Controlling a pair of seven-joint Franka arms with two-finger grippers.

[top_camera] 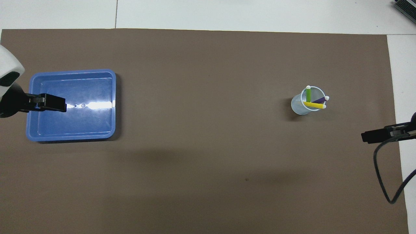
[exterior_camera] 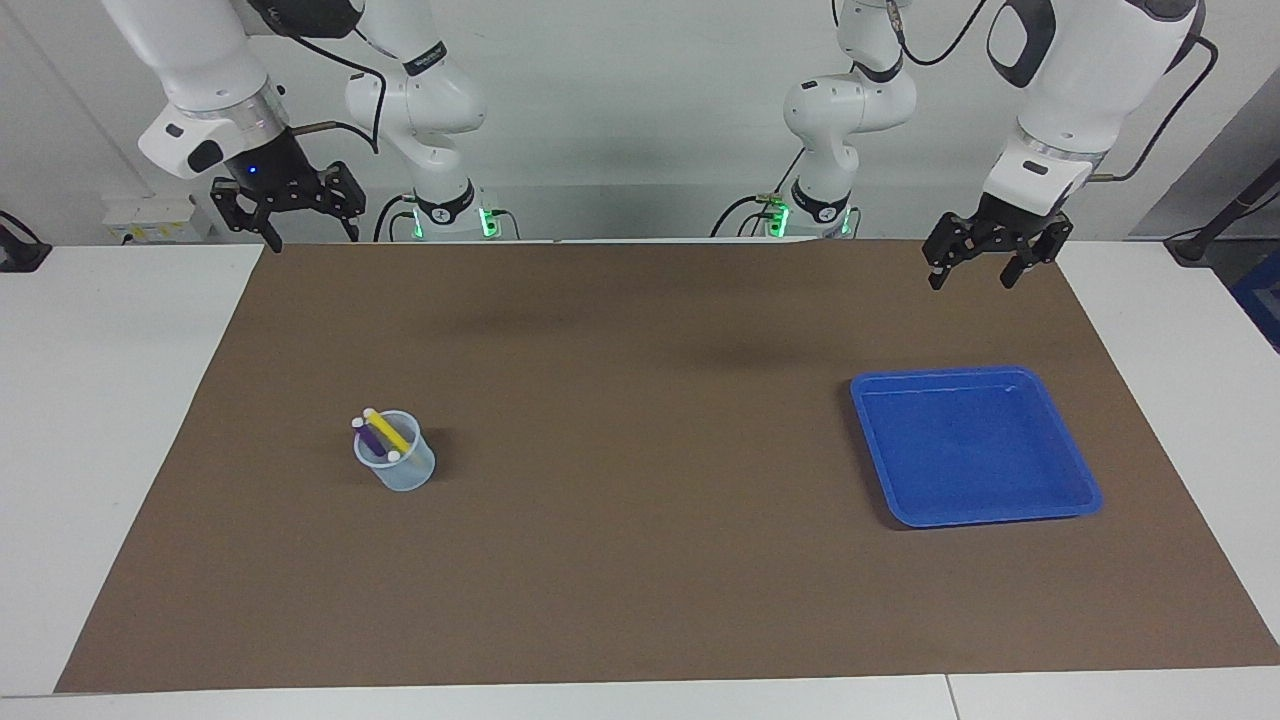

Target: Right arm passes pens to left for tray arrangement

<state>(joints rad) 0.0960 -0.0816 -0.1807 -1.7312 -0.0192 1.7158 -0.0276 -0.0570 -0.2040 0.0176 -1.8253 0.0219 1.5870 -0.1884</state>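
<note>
Nearest the robots, both arms hang raised at the edge of the brown mat (exterior_camera: 640, 560). The right claw (exterior_camera: 290, 205), the one with a blue light, hovers over the mat's corner at its own end, fingers spread and holding nothing. The left claw (exterior_camera: 985, 262) hangs over the mat's edge at the left arm's end, likewise spread and empty, waiting.

Farther out, the blue tray (exterior_camera: 1075, 480) lies flat on the mat toward the left arm's end, with nothing in it. About level with it, toward the right arm's end and well apart from it, a small translucent cup (exterior_camera: 408, 475) stands upright with all three pens leaning inside: the yellow pen (exterior_camera: 386, 434), the purple pen (exterior_camera: 374, 438) and the green pen (top_camera: 308, 94), whitish tips up.

The step in hand looks like the first pick. The pens cross each other, so the right claw would do best to come straight down on the one lying uppermost, probably the yellow, and pinch it near its upper end. The light cup could tip or drag along, so a slow vertical lift seems wise.

The mat covers most of a white counter (exterior_camera: 120, 400); a pale wall stands at the robots' end.
</note>
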